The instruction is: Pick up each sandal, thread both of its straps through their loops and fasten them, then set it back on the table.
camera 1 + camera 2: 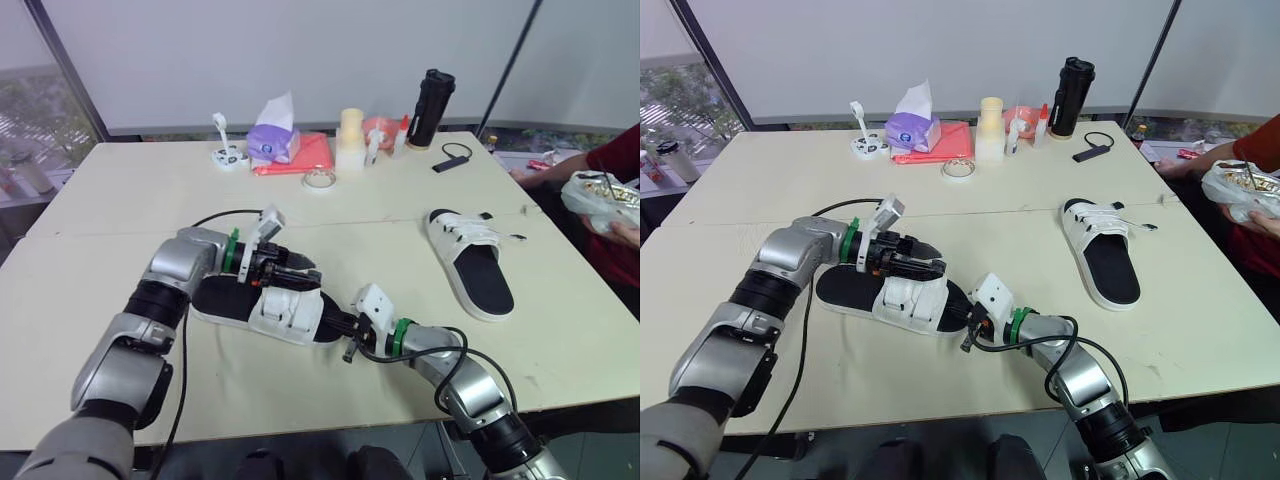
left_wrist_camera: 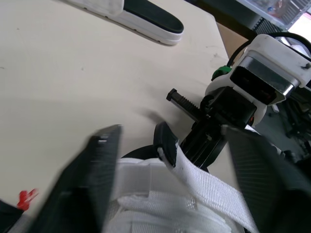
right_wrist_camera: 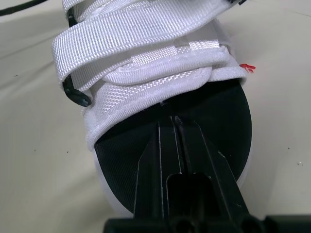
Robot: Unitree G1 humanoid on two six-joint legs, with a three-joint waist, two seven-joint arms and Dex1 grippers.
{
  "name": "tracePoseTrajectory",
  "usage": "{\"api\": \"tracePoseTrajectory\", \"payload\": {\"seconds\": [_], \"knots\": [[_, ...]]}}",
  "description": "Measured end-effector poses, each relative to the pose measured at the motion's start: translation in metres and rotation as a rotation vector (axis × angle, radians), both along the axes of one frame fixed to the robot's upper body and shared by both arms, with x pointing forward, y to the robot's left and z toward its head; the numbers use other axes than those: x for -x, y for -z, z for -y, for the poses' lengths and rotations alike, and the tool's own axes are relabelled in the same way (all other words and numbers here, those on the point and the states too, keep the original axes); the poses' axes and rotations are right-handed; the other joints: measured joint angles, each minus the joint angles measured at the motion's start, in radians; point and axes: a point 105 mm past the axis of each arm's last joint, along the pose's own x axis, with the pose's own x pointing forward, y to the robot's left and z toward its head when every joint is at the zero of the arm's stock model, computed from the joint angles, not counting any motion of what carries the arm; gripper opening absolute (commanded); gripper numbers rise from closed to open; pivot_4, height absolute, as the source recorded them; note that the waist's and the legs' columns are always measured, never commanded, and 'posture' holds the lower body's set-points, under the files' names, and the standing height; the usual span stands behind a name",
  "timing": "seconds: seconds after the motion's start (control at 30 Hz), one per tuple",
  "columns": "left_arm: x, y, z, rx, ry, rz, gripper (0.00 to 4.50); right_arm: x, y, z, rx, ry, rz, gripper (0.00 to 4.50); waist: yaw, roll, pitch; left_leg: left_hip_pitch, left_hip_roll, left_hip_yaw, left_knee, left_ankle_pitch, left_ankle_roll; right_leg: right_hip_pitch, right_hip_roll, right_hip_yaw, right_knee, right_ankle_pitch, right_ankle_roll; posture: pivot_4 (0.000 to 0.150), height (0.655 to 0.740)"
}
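White-strap, black-sole sandal [image 1: 262,305]: lies flat on the pale desk [image 1: 120,210], between both arms.
Right gripper [image 3: 175,120]: pinched together with nothing inside. It rests on this sandal's black sole at one end, likely to pin it down.
Left gripper [image 1: 300,277]: spread wide over this sandal's straps, with one white woven strap [image 2: 209,189] between its fingers. It looks ready to pinch.
Second white sandal [image 1: 470,258]: well apart from this sandal, to its right.
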Motion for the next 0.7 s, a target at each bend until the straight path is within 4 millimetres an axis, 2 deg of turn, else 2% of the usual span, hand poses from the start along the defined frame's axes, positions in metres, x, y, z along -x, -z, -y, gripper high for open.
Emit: {"api": "tracePoseTrajectory", "payload": {"seconds": [0.13, 0.33, 0.53, 0.63, 0.7], "knots": [[0.001, 0.0, 0.001, -0.004, 0.011, -0.001, 0.05, 0.0, 0.0, 0.0, 0.0, 0.001, 0.0, 0.0, 0.0, 0.0, 0.0, 0.0, 0.0, 0.0, 0.0, 0.0, 0.0, 0.0, 0.0, 0.0, 0.0, 0.0, 0.0, 0.15, 0.74], [0.006, -0.006, 0.003, 0.002, 0.042, 0.008, 0.05, 0.0, 0.0, 0.0, -0.001, 0.001, 0.0, 0.0, 0.0, 0.0, 0.0, 0.0, 0.0, 0.0, 0.0, 0.0, 0.0, 0.0, 0.0, 0.0, 0.0, 0.0, 0.0, 0.15, 0.74], [0.029, -0.043, 0.008, 0.105, 0.132, 0.013, 0.05, 0.0, 0.0, 0.0, -0.002, 0.001, 0.0, 0.0, -0.002, 0.0, 0.0, 0.0, 0.0, 0.0, 0.0, 0.0, 0.0, 0.0, 0.0, 0.0, 0.0, 0.0, 0.0, 0.15, 0.74], [0.038, -0.045, 0.006, 0.127, 0.135, -0.026, 0.05, 0.0, 0.0, 0.0, -0.002, 0.002, 0.0, 0.0, -0.001, 0.0, 0.0, 0.0, 0.0, -0.001, 0.0, 0.0, 0.0, 0.0, 0.0, 0.0, 0.001, 0.0, 0.0, 0.15, 0.74], [0.037, -0.046, 0.004, 0.134, 0.113, -0.032, 0.05, 0.0, 0.0, 0.0, -0.002, 0.003, -0.001, 0.0, 0.0, 0.0, 0.0, 0.0, 0.0, -0.001, 0.001, 0.0, 0.0, 0.0, 0.0, 0.0, 0.001, 0.0, 0.0, 0.15, 0.74]]}}
